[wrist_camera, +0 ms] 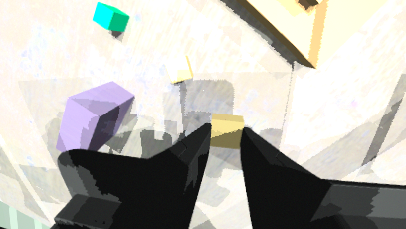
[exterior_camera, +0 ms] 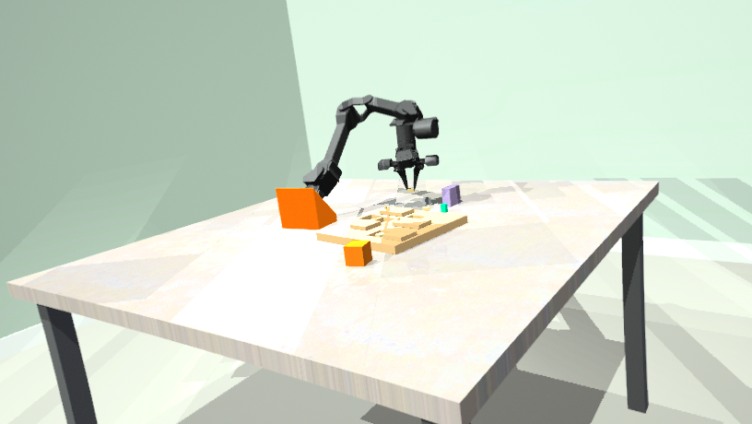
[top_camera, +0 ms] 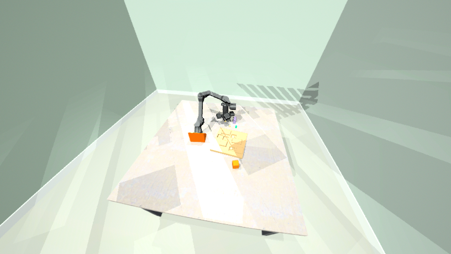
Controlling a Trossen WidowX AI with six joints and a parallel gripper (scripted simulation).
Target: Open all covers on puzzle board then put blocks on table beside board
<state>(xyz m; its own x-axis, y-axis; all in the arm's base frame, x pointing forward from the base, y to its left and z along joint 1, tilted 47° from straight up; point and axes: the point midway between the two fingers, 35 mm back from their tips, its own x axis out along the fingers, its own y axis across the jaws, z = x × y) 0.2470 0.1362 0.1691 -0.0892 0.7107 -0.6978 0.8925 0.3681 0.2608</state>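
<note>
Apparently the end effector, nearly closed, pinches a yellow block above the desk, beyond the puzzle board's far edge, so the coming move probably goes straight down.

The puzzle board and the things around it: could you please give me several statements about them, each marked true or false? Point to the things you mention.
1. The gripper (top_camera: 225, 121) (exterior_camera: 411, 189) (wrist_camera: 226, 131) holds a yellow block (exterior_camera: 411, 190) (wrist_camera: 227, 131). True.
2. The purple block (top_camera: 234, 120) (exterior_camera: 451, 195) (wrist_camera: 95, 116) lies on the puzzle board (top_camera: 243, 147) (exterior_camera: 447, 226) (wrist_camera: 365, 35). False: it stands on the table, off the board.
3. The green block (top_camera: 235, 126) (exterior_camera: 443, 207) (wrist_camera: 111, 18) is smaller than the purple one. True.
4. The orange cube (top_camera: 235, 164) (exterior_camera: 358, 253) sits inside a well. False: it rests on the table beside the board.
</note>
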